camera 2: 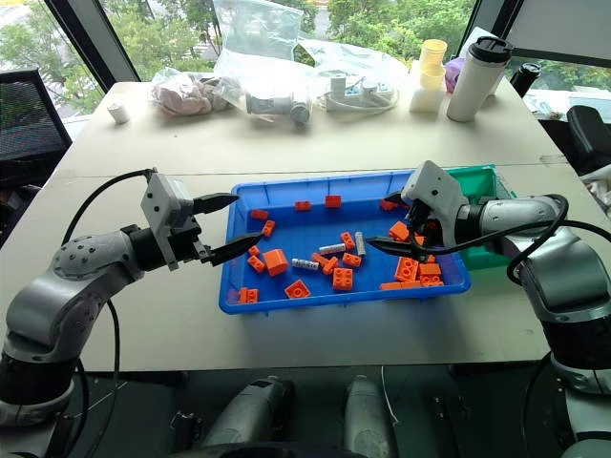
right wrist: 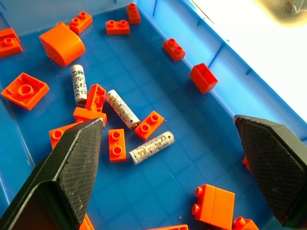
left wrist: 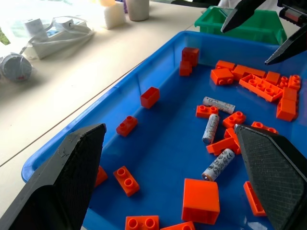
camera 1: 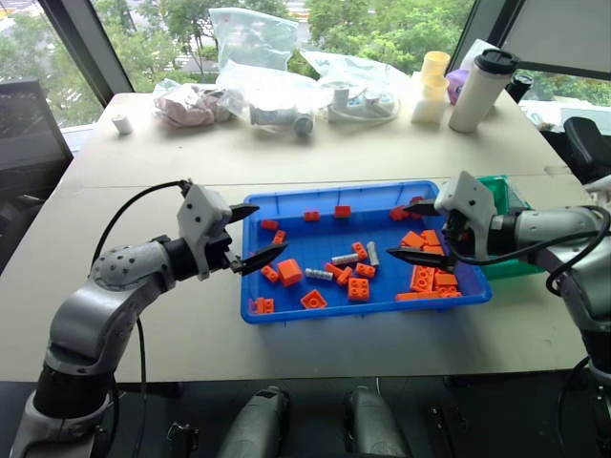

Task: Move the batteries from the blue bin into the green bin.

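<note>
Three silver batteries (camera 1: pixel 345 259) (camera 1: pixel 319 275) (camera 1: pixel 373 253) lie loose among orange toy bricks (camera 1: pixel 289 272) near the middle of the blue bin (camera 1: pixel 363 310). The green bin (camera 2: pixel 477 181) stands against the blue bin's right end, partly hidden behind my right arm. My left gripper (camera 1: pixel 272 227) hovers open over the blue bin's left end, nothing between its fingers. Over the bin's right part my right gripper (camera 1: pixel 397 231) is also open and empty, pointing toward the batteries. In the right wrist view the batteries (right wrist: pixel 122 109) lie just beyond the spread fingers (right wrist: pixel 72 167).
More orange bricks (camera 1: pixel 430 279) pile up at the blue bin's right end. Along the table's far edge sit plastic bags (camera 1: pixel 277 95), a white tumbler (camera 1: pixel 482 91), stacked cups (camera 1: pixel 431 86) and a small white roll (camera 1: pixel 121 124). Bare table (camera 1: pixel 153 181) surrounds the bin.
</note>
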